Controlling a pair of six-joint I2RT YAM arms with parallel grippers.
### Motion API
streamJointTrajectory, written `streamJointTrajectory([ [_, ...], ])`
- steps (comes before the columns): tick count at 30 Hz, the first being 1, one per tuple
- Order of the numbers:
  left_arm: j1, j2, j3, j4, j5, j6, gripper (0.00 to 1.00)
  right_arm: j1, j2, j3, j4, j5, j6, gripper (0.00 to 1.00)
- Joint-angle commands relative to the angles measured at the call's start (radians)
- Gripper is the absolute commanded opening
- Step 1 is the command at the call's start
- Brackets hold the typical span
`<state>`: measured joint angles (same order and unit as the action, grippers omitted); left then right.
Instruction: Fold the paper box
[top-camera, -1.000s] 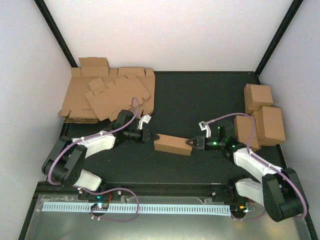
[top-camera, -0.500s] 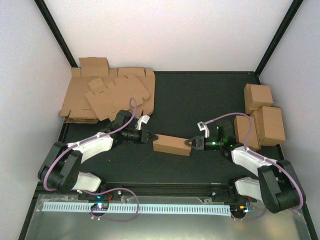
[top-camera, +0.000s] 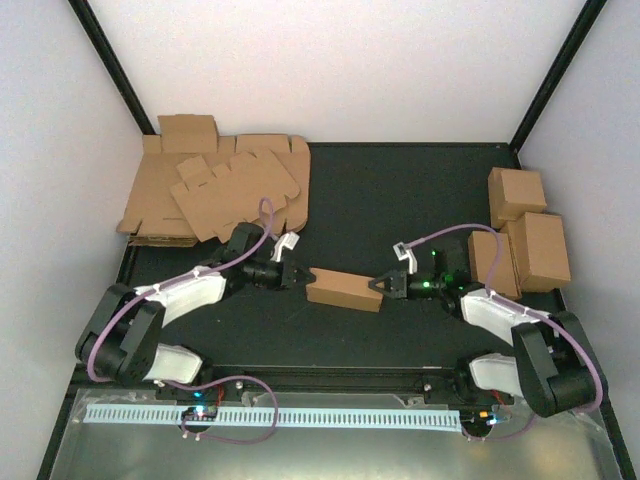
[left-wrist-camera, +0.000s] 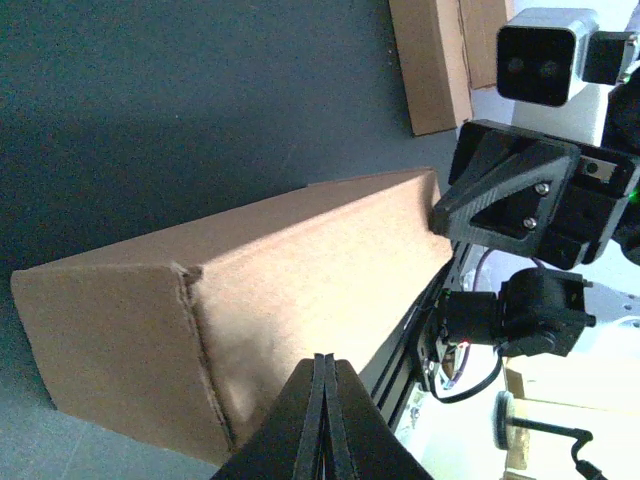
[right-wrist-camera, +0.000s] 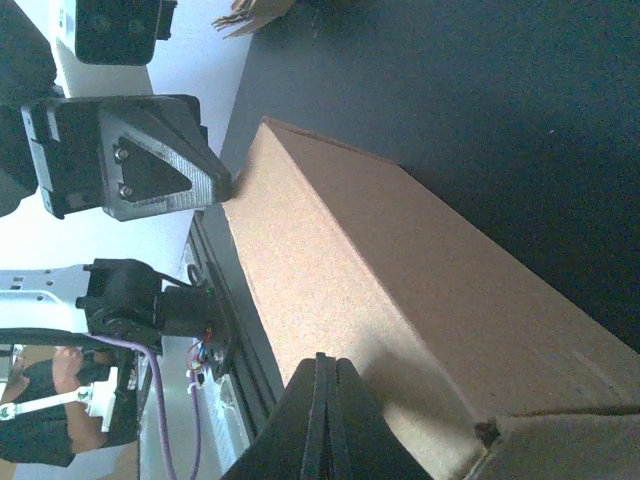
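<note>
slippage is the main worry here: the paper box (top-camera: 344, 289) lies on its long side in the middle of the table (top-camera: 400, 190), caught end to end between the two arms, and neither of them actually grips it. the left gripper (top-camera: 298, 275) has its jaws pressed together into a narrow wedge whose tip meets the box's left end high up, and the right gripper (top-camera: 378, 287), jaws likewise squeezed together with nothing between them, touches the opposite end near a corner. since the two contacts look off-centre and not quite in line, a harder push would probably turn the box on the smooth dark surface or let it squirt out sideways, not seat the ends. a second risk is the left end itself: in the left wrist view the folded panel there meets the long side along a rough, slightly gaping edge, so pressure from a pointed tip could cave the panel inward or spring it open, or leave a dent in the thin board. whether the tabs inside are tucked cannot be told. the box is plain brown cardboard, matt and faintly grainy, an oblong with crisp long edges and flat faces. the fingers are hard black plastic, triangular, with visible screws. at the far left corner sits a stack of flat blanks (top-camera: 215, 190) of the same board, with notched outlines, and at the right edge stand several finished boxes (top-camera: 525, 235), well apart from the work.
</note>
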<state>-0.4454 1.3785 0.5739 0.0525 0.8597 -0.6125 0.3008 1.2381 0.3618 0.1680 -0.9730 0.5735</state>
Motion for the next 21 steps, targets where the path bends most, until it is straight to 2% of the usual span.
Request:
streamJointTrajectory([
  [1, -0.004, -0.054, 0.04, -0.043, -0.003, 0.001, 0.02, 0.005, 0.042, -0.039, 0.009, 0.027, -0.027, 0.02],
  [11, -0.01, 0.065, -0.053, 0.083, -0.001, -0.017, 0.02, 0.004, -0.071, 0.023, -0.131, 0.044, -0.058, 0.02],
  [14, -0.012, 0.042, -0.052, 0.076, 0.0, -0.019, 0.02, 0.005, -0.096, 0.045, -0.169, 0.042, -0.066, 0.02],
  [21, -0.011, -0.107, 0.069, -0.192, -0.089, 0.102, 0.07, 0.005, -0.176, 0.133, -0.319, 0.096, -0.115, 0.03],
])
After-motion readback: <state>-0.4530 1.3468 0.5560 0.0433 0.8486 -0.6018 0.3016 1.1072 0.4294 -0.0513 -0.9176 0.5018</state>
